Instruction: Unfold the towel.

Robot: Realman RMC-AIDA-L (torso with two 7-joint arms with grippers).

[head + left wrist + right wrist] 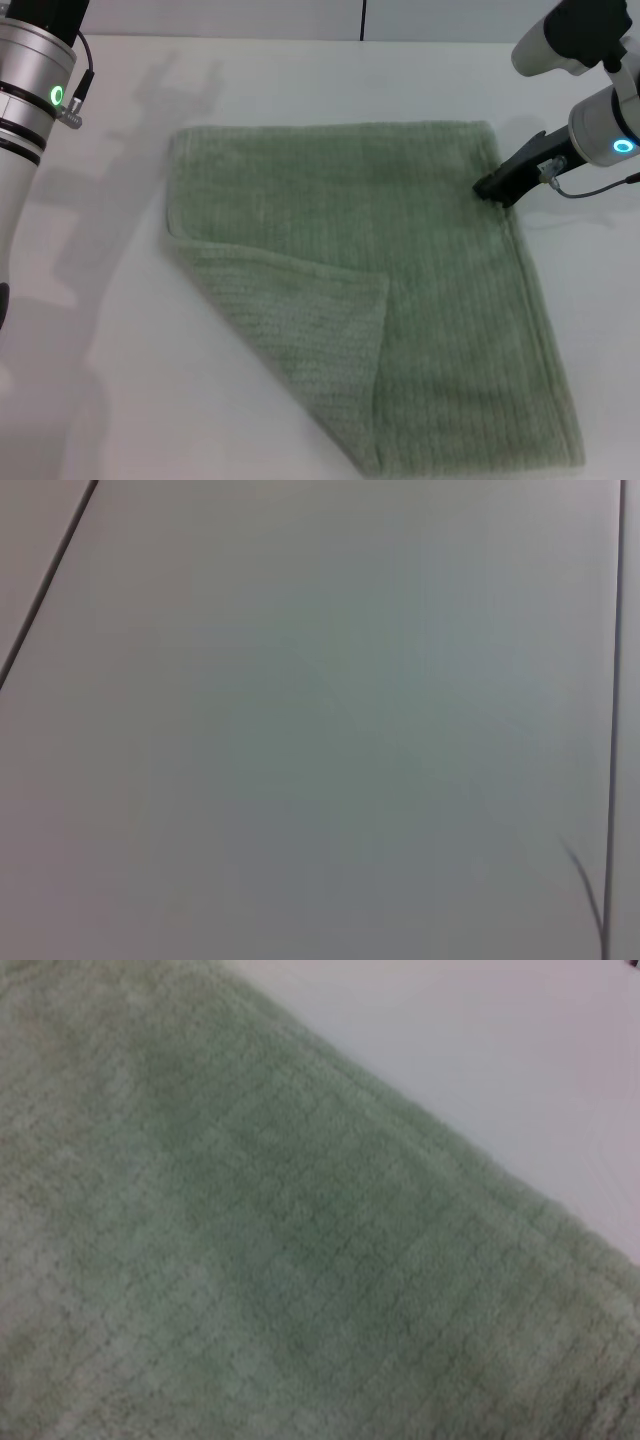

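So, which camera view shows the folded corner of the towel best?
The head view: the whole towel lies there, with its folded corner on the robot's left. The right wrist view shows only flat cloth and one edge. The left wrist view shows no towel.

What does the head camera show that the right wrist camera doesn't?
Only the head view shows the whole towel with its near-left corner folded over, the right gripper at its far right edge, and the left arm raised off to the left. Only the right wrist view shows the weave up close. Both show green cloth on the white table.
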